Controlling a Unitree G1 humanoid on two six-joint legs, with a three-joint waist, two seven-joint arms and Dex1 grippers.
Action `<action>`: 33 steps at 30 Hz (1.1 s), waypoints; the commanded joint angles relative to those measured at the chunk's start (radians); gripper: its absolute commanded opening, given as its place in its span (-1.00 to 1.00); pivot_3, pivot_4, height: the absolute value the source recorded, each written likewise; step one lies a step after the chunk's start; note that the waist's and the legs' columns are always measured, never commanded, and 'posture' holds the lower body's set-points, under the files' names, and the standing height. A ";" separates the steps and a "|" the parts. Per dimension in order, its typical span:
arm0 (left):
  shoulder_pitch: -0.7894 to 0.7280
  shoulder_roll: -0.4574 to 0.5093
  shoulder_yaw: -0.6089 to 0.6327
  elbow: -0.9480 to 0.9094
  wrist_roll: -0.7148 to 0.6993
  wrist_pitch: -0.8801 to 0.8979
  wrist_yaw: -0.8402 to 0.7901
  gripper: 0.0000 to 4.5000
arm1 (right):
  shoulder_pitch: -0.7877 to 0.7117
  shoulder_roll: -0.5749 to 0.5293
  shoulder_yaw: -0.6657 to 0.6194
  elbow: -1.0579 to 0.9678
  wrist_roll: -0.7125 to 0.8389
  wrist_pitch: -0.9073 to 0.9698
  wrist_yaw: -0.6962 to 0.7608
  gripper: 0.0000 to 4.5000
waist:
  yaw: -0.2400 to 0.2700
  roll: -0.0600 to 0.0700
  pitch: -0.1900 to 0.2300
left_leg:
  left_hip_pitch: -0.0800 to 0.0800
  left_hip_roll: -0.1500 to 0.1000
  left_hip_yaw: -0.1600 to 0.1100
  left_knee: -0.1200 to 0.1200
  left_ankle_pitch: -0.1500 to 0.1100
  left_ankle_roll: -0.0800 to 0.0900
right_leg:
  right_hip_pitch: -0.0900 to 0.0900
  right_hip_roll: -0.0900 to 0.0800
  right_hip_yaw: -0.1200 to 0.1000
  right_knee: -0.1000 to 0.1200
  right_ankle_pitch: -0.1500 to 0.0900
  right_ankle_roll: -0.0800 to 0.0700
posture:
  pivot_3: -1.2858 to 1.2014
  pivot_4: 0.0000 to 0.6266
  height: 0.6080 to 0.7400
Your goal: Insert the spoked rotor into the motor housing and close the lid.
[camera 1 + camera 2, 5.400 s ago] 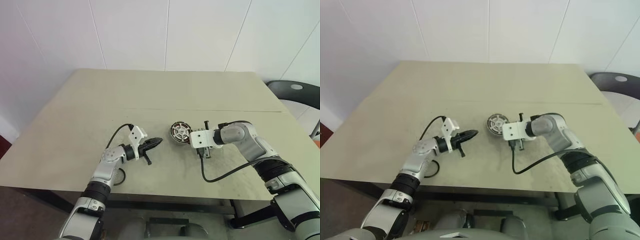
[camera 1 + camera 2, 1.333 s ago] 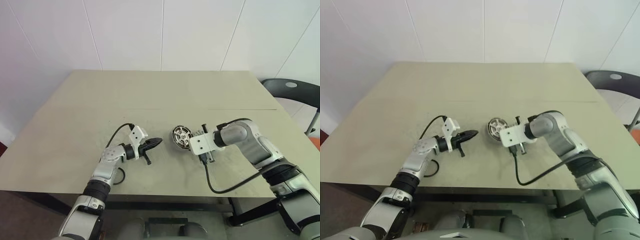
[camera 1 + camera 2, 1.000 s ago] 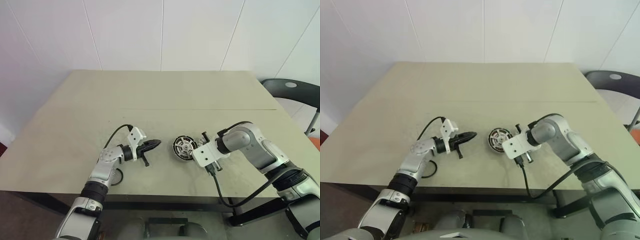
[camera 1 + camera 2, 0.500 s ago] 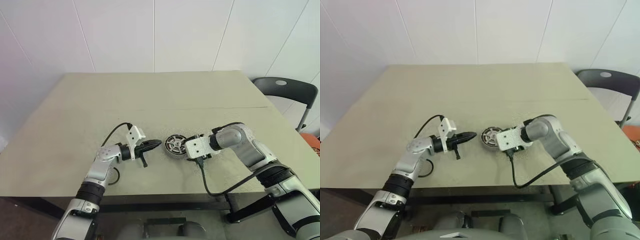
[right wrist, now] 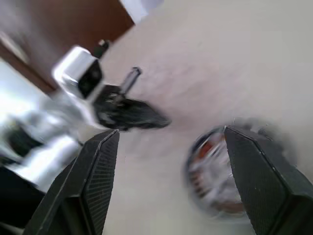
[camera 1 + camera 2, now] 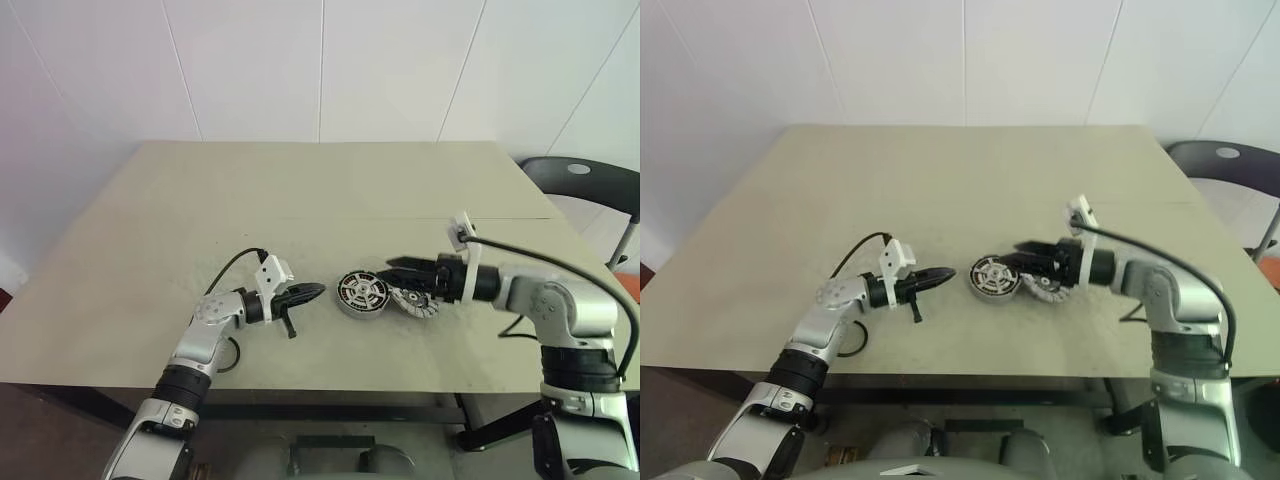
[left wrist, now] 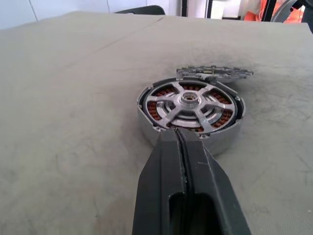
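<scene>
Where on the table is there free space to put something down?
The far half of the table, beyond its seam, is bare, and so is the near left corner. It is crowded at the near middle: motor housing, lid, and both end effectors, left and right.

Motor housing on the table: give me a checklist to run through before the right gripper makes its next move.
1. Motor housing sits flat on the table: ok.
2. Right gripper is open with nothing between its fingers: ok.
3. Spoked rotor seated in the housing: cannot tell. A silver spoked face shows over the copper windings, but whether that is the rotor is unclear.
4. Lid closed on the housing: not ok. It lies on the table beside the housing, on the right gripper's side.
5. Left gripper is shut and points at the housing's rim: ok.
6. Left gripper touching the housing to brace it: cannot tell.
</scene>
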 commanded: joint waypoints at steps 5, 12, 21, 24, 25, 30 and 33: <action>-0.016 -0.012 -0.010 0.015 0.024 -0.042 0.012 -1.00 | 0.058 0.096 -0.306 0.084 0.357 0.325 -0.235 0.59 | -0.001 0.001 0.000 | 0.000 0.000 0.000 0.000 0.000 0.000 | 0.000 0.000 0.000 0.000 0.001 0.002 | 0.03 -1.00 1.00; -0.008 -0.017 -0.012 0.028 0.030 -0.057 0.025 -1.00 | 0.263 0.043 -0.223 0.129 0.617 0.325 -0.513 0.59 | -0.003 0.002 -0.001 | 0.000 0.000 0.000 -0.001 0.000 0.001 | 0.001 0.000 0.000 -0.002 0.000 -0.001 | 0.03 -1.00 1.00; 0.004 -0.018 -0.012 0.023 0.032 -0.057 0.031 -1.00 | 0.212 0.100 -0.371 0.240 0.598 0.249 -0.785 0.59 | -0.003 0.003 -0.001 | 0.001 0.001 0.001 0.002 0.000 0.002 | 0.001 0.001 0.000 -0.002 0.001 0.001 | 0.03 -1.00 1.00; 0.004 -0.020 -0.015 0.026 0.034 -0.057 0.030 -1.00 | 0.181 0.102 -0.402 0.259 0.611 0.231 -0.818 0.59 | 0.000 0.003 -0.001 | 0.001 0.001 0.001 0.003 0.000 0.002 | 0.002 0.001 0.000 -0.003 0.002 0.003 | 0.03 -1.00 1.00; 0.005 -0.020 -0.016 0.028 0.036 -0.058 0.030 -1.00 | 0.173 0.107 -0.411 0.260 0.616 0.220 -0.828 0.59 | 0.000 0.003 -0.001 | 0.001 0.001 0.001 0.003 0.000 0.002 | 0.002 0.001 0.000 -0.003 0.002 0.003 | 0.03 -1.00 1.00; 0.008 -0.023 -0.019 0.028 0.042 -0.056 0.029 -1.00 | 0.137 0.148 -0.445 0.266 0.607 0.119 -0.898 0.59 | -0.003 0.003 -0.001 | -0.001 0.001 0.001 0.001 0.001 0.005 | 0.002 0.002 0.000 -0.004 0.003 0.006 | 0.03 -1.00 1.00; 0.008 -0.023 -0.021 0.031 0.046 -0.056 0.030 -1.00 | 0.124 0.170 -0.436 0.260 0.598 0.072 -0.929 0.59 | -0.003 0.004 -0.001 | -0.001 0.001 0.001 0.000 0.002 0.005 | 0.002 0.002 0.000 -0.003 0.004 0.006 | 0.03 -1.00 1.00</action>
